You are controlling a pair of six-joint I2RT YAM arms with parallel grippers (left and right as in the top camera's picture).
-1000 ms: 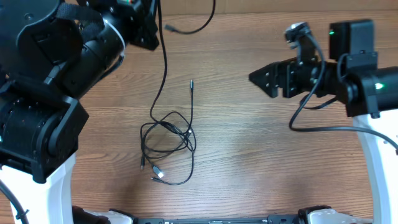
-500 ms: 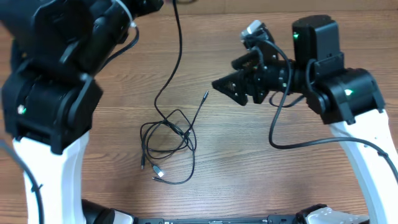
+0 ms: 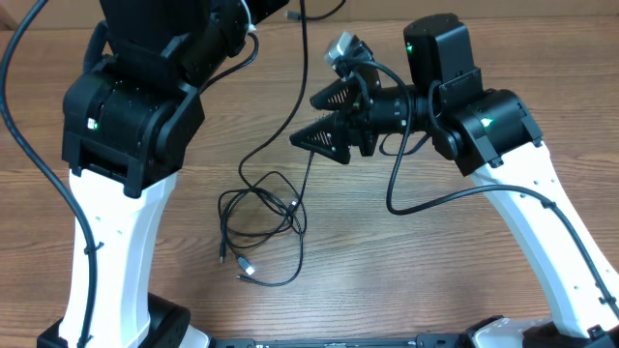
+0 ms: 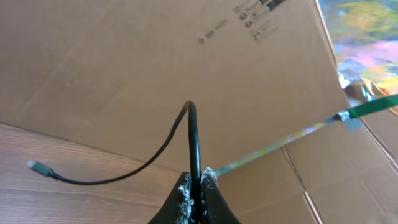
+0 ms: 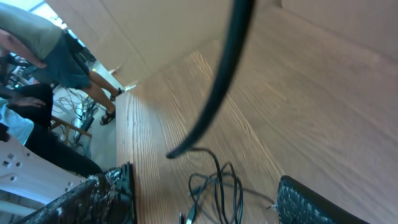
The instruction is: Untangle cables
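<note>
The cables point(image 3: 261, 213) lie in a loose black tangle on the wooden table point(image 3: 435, 271), with plug ends at the lower left point(image 3: 248, 270). One strand point(image 3: 290, 106) rises from the tangle to the top edge. In the left wrist view my left gripper point(image 4: 196, 182) is shut on that cable point(image 4: 193, 134), whose free end carries a plug point(image 4: 35, 165). My right gripper point(image 3: 321, 117) hangs open above and right of the tangle, beside the raised strand. In the right wrist view the tangle point(image 5: 219, 186) shows between my right gripper's point(image 5: 205, 199) fingers point(image 5: 102, 199), with a blurred strand point(image 5: 217, 87) in front.
The bulky left arm point(image 3: 135, 106) covers the upper left of the table. The right arm's own thick wiring point(image 3: 426, 198) droops below it. A cardboard box point(image 4: 186, 50) stands behind the table, and people stand past the table's edge point(image 5: 56, 56).
The right arm has swung left, up to the raised strand, with its jaws a little wider. The left arm has shifted right and carried the held cable with it.
</note>
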